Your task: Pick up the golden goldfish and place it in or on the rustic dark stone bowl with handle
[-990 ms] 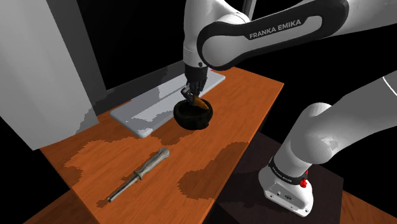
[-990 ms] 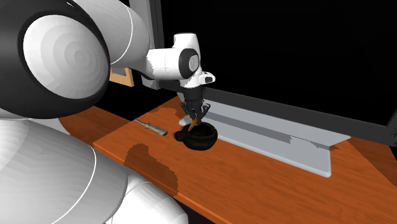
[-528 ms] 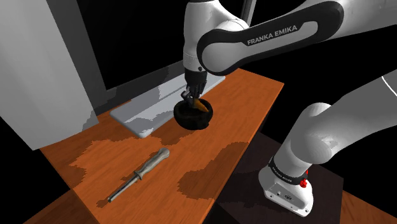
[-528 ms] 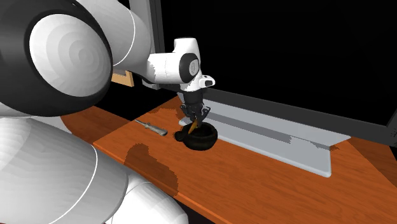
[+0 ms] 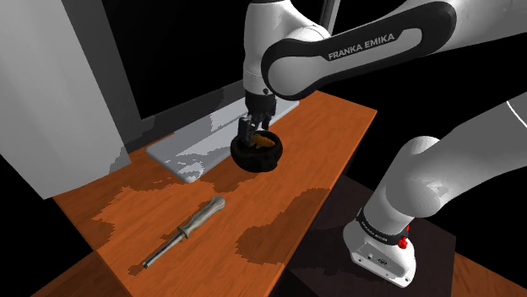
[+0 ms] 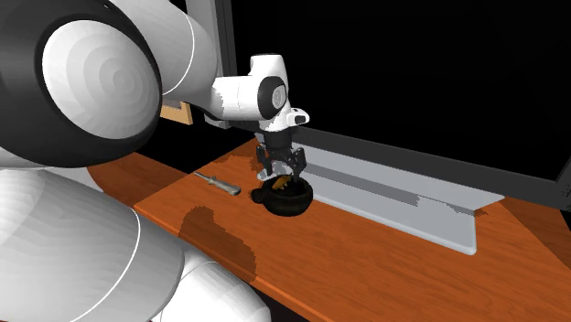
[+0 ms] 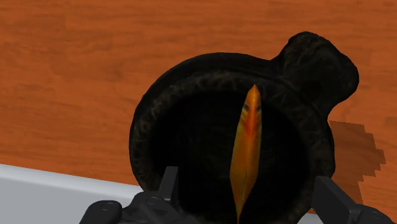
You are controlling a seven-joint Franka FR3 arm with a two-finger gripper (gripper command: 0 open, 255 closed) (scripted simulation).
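The hand (image 5: 257, 126) hangs just above the dark stone bowl (image 7: 147, 124), fingers spread apart, gripping nothing. The orange-gold goldfish (image 7: 247, 146) lies inside the bowl, clear of both fingers. In the shoulder view, a screwdriver (image 5: 184, 230) lies on the counter (image 5: 321, 143) at the bowl's 7 o'clock.

Uneven hard light, jagged shadows across table (image 5: 325, 135)

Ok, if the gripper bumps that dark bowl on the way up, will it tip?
Probably not: the bowl looks squat and thick-walled. It might slide on the smooth tabletop. The thin goldfish, apparently on edge inside, could flop over.
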